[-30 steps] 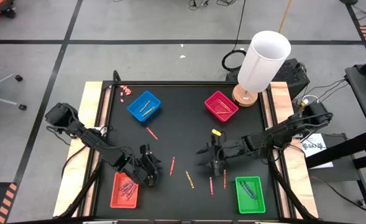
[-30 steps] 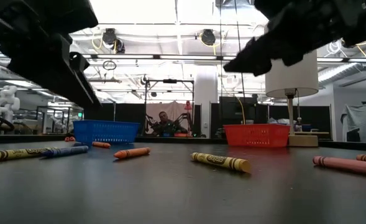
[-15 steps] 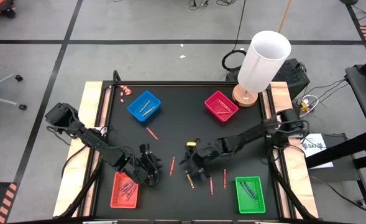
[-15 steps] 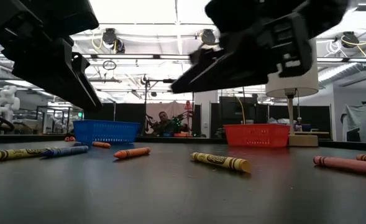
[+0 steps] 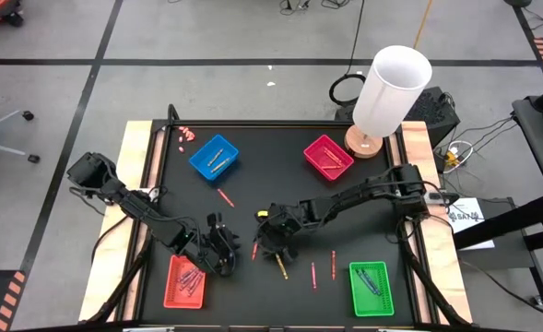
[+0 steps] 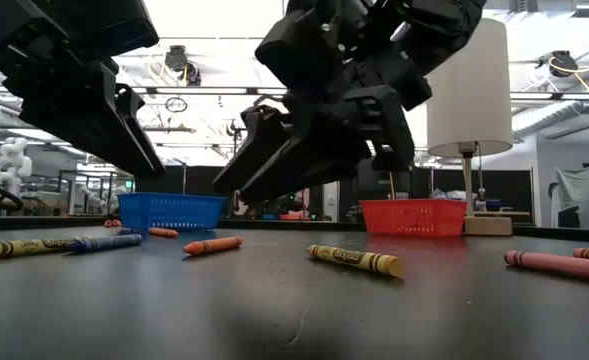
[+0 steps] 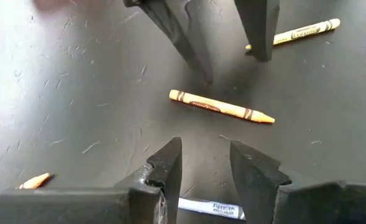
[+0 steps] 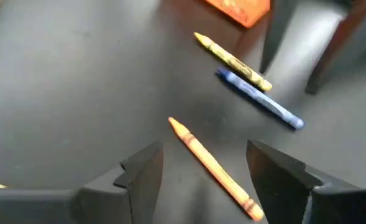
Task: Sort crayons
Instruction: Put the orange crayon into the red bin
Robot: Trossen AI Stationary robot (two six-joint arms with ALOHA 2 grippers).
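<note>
The right tool (image 5: 269, 242) hung released over an orange crayon (image 8: 215, 168) mid-tabletop (image 5: 280, 184) (not touching it), while the left tool (image 5: 218, 251) waited, empty and parted, beside the red tray (image 5: 184, 282).

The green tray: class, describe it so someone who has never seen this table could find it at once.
Start at the black table, whose right edge has a white lamp at one corner. The green tray sits in that edge's other corner. It alone is green; the other trays are blue, magenta and red.
</note>
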